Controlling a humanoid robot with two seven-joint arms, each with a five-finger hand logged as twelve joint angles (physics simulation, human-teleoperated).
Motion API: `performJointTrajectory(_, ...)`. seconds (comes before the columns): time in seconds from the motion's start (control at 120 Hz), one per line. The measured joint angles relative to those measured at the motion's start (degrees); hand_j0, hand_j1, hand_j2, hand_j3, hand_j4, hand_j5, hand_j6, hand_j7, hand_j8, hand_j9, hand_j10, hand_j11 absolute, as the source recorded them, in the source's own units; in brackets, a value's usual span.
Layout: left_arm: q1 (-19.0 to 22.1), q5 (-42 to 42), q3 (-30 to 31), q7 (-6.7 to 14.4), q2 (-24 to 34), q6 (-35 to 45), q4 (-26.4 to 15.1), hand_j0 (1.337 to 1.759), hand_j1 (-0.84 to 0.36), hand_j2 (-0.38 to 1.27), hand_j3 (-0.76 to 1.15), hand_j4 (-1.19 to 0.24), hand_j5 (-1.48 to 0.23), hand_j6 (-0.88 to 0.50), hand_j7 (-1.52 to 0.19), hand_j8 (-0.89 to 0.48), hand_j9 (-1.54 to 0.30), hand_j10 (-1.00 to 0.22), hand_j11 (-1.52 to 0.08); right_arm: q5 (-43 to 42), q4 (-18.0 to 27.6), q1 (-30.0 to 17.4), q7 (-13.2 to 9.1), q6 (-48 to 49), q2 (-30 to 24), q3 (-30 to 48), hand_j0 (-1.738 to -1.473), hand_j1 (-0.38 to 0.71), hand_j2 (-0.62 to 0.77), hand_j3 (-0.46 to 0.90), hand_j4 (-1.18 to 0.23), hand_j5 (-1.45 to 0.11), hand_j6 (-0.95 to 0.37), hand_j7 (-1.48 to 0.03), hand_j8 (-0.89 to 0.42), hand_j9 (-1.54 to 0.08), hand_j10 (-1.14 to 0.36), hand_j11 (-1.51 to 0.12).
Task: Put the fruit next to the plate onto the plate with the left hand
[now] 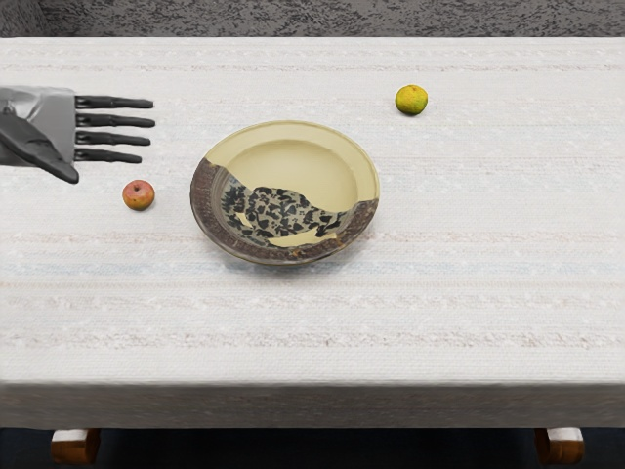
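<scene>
Approach step: left hand (73,127) empty, fingers (117,121) straight, near apple (139,194). Next: close on it, lift to plate (205,191).

Red apple (139,194) just left of plate (289,129)

We look from the head view, down at a slant across the table (469,322) from its near edge toward the far one. We stand fairly close (its front feet (74,446) just show below), with the plate (207,200) near centre.
</scene>
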Motion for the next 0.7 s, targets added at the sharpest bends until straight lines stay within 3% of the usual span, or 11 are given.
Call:
performJointTrajectory(0.25,-0.46,3.81,-0.83,0.00,-1.27,0.00,-1.61,1.658,0.32,0.00,0.00,-0.02,-0.03,-0.02,-0.03,-0.02,-0.03,-0.02,-0.03,-0.21,0.00,0.10,0.09,0.01,0.00,-0.07,-1.658,-0.35,0.00,0.00,0.00,0.00,0.00,0.00,0.00,0.00,0.00,0.00)
performJointTrajectory(0.383,-0.16,25.36,-2.38,0.00,-7.53,1.50,-3.96,1.658,0.32,0.00,0.00,-0.02,-0.03,-0.02,-0.03,-0.02,-0.03,-0.02,-0.03,-0.27,0.00,0.09,0.10,0.01,0.00,-0.08,-1.658,-0.35,0.00,0.00,0.00,0.00,0.00,0.00,0.00,0.00,0.00,0.00)
performJointTrajectory(0.45,1.08,37.04,-2.31,0.00,-9.44,6.26,-6.17,1.658,0.32,0.00,0.00,-0.02,-0.03,-0.02,-0.03,-0.02,-0.03,-0.02,-0.03,-0.30,0.03,0.10,0.10,0.03,0.00,-0.08,-1.658,-0.35,0.00,0.00,0.00,0.00,0.00,0.00,0.00,0.00,0.00,0.00)
performJointTrajectory(0.517,3.55,49.05,-1.27,0.00,-15.17,12.67,-7.78,1.658,0.32,0.00,0.00,-0.02,-0.03,-0.02,-0.03,-0.02,-0.03,-0.02,-0.03,-0.32,0.15,0.09,0.10,0.06,0.00,-0.08,-1.658,-0.35,0.00,0.00,0.00,0.00,0.00,0.00,0.00,0.00,0.00,0.00)
performJointTrajectory(0.7,3.76,74.05,3.87,0.00,-18.13,26.49,-6.35,1.658,0.32,0.01,0.00,-0.03,-0.03,-0.03,-0.03,-0.03,-0.03,-0.02,-0.03,-0.34,0.54,0.10,0.10,0.08,0.00,-0.08,-1.658,-0.35,0.00,0.00,0.00,0.00,0.00,0.00,0.00,0.00,0.00,0.00)
